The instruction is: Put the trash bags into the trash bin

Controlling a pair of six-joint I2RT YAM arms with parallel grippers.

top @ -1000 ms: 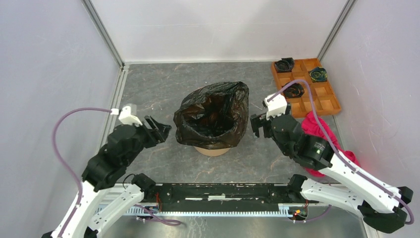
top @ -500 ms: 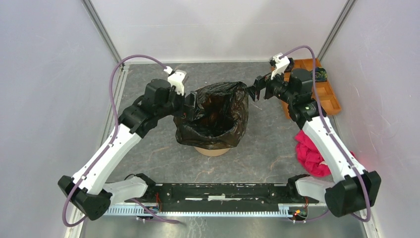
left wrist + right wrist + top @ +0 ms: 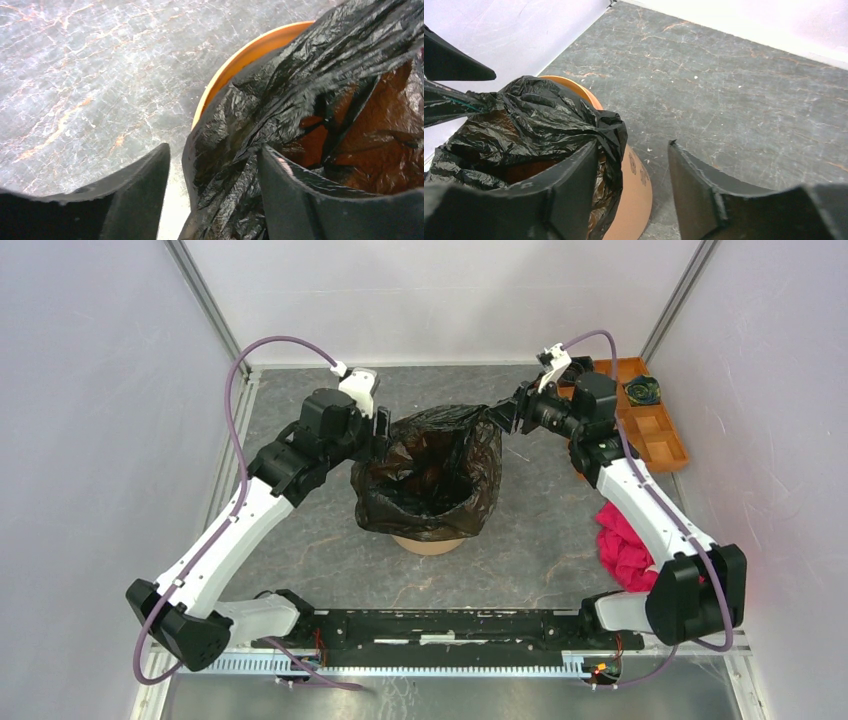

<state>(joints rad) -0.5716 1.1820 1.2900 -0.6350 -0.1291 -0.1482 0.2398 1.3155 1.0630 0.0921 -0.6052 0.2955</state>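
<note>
The trash bags, one glossy black film bag (image 3: 430, 470), line the round orange trash bin (image 3: 428, 543) in the middle of the floor, and the film puffs up above the rim. My left gripper (image 3: 385, 435) is at the bag's left rim. In the left wrist view it (image 3: 213, 147) is open and straddles a bunched fold of the bag (image 3: 300, 75); floor shows between the film and the left finger, and the bin rim (image 3: 250, 50) lies beyond. My right gripper (image 3: 503, 415) is open at the right rim. In the right wrist view it (image 3: 633, 142) has the bag's edge (image 3: 534, 115) against its left finger and the bin wall (image 3: 636, 195) in the gap.
An orange-brown compartment tray (image 3: 660, 445) holding small black rolls (image 3: 640, 390) sits at the back right. A pink-red cloth (image 3: 625, 545) lies on the floor beside the right arm. Enclosure walls stand close on the left, the right and the back.
Both arms have reached forward from the bag's near sides up to its upper rim, left and right. Both grippers' jaws now stand narrower than half a second ago.
</note>
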